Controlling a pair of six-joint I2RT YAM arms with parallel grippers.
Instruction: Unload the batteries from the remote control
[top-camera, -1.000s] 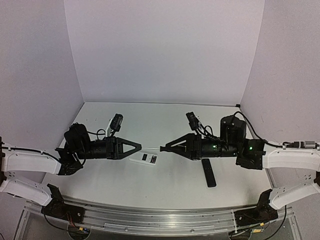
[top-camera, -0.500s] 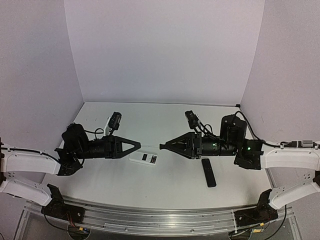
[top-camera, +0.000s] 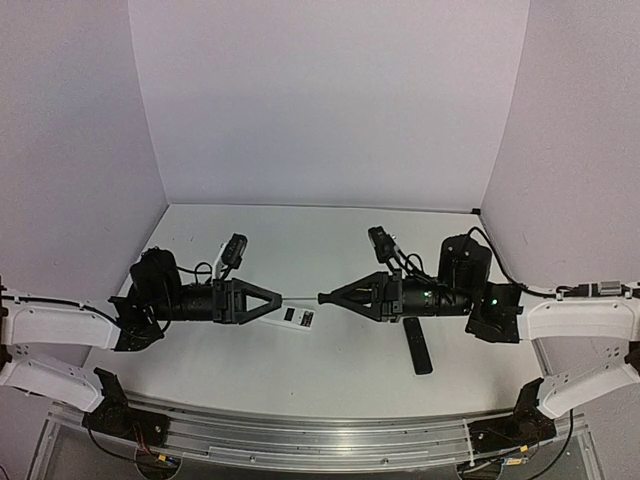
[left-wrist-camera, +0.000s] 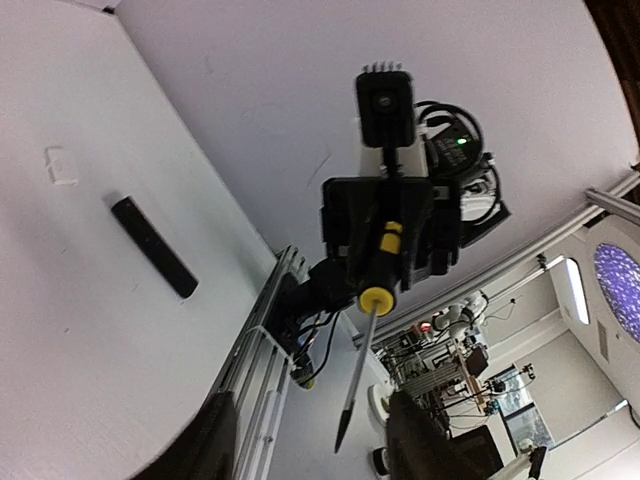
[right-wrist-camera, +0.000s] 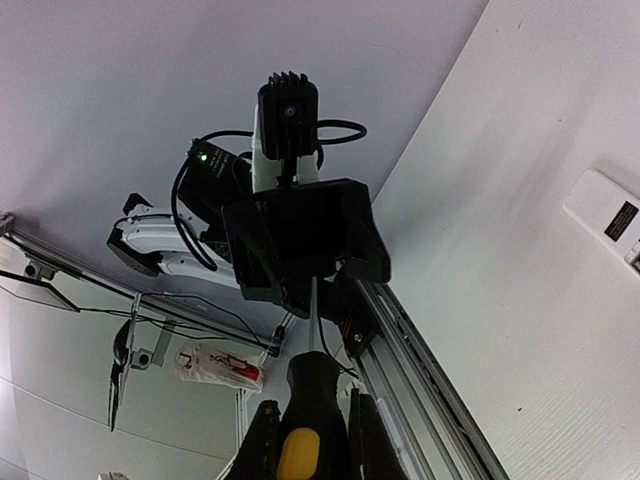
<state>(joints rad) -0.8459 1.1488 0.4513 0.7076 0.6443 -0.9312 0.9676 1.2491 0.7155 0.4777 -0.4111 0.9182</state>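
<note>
The white remote control (top-camera: 290, 317) lies flat on the table, back up with dark patches on it, just below the gap between the two grippers; its end also shows in the right wrist view (right-wrist-camera: 610, 215). No batteries show. A yellow-and-black screwdriver (right-wrist-camera: 312, 420) hangs level above the remote. My right gripper (top-camera: 324, 298) is shut on its handle (left-wrist-camera: 385, 250). My left gripper (top-camera: 276, 297) stands open, and the shaft tip (left-wrist-camera: 342, 435) points between its spread fingers (left-wrist-camera: 212, 445) without touching them.
A slim black remote (top-camera: 417, 345) lies to the right of the white one, under the right arm, and shows in the left wrist view (left-wrist-camera: 152, 245). A small white piece (left-wrist-camera: 60, 165) lies beyond it. The metal rail (top-camera: 320, 440) runs along the near edge.
My left gripper has opened and let go of the screwdriver shaft. My right gripper has shut on the handle. Both arms stay facing each other over the remote.
</note>
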